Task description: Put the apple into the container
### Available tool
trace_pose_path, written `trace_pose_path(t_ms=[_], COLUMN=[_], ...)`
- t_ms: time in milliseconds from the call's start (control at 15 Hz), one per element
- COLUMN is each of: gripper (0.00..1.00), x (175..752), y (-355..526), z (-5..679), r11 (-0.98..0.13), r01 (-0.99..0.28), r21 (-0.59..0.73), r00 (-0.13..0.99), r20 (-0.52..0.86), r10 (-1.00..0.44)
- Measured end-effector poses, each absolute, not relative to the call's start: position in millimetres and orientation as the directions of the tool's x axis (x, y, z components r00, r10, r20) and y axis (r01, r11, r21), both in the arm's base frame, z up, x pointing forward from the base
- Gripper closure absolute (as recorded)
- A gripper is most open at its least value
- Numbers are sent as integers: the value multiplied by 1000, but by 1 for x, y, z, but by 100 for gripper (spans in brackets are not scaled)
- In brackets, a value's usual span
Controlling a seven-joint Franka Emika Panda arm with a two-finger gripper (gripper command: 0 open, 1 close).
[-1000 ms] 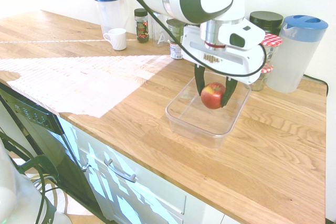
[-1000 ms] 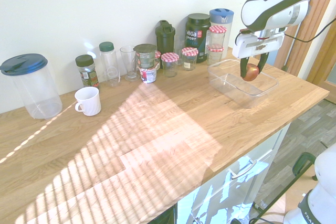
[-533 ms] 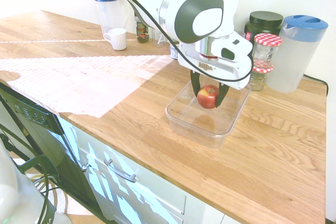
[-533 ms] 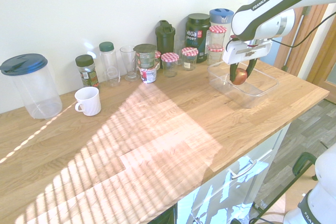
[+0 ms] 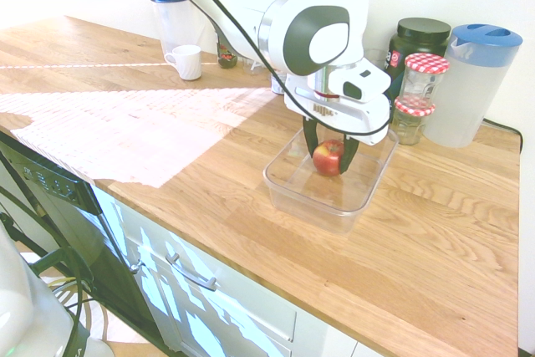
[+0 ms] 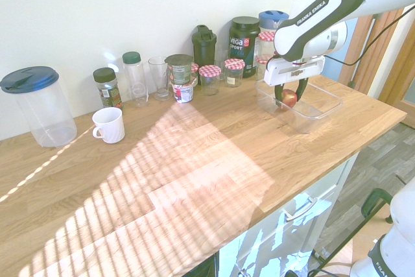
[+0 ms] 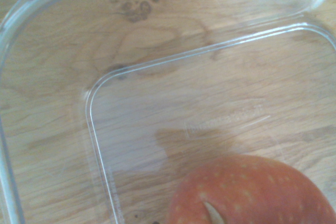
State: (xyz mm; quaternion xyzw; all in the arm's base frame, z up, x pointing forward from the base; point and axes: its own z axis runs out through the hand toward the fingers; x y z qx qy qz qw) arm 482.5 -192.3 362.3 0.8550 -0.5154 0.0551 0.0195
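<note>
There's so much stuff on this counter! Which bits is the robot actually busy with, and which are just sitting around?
Part of the job:
- apple, held in the hand
- clear tub beneath it

Just sitting around:
- white mug
- two blue-lidded pitchers
- checkered-lid jars
- black tub

first exterior: high, off the desk's front corner, facing the wall | second exterior: opposite end | both share the container | wrist: close above it
</note>
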Motion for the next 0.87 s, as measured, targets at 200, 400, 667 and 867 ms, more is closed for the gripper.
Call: trace_pose_path(t_ms=[200, 400, 667, 867], gripper=[0, 0, 0, 0], x=[486, 488, 496, 491], y=[-190, -191, -191, -140], z=[366, 370, 413, 494], r11=[-472, -469, -470, -561], r01=[-881, -883, -882, -827], r21=[-18, -18, -24, -38], r00=[467, 463, 464, 555], r20=[123, 124, 130, 106], r10=[-876, -878, -876, -825])
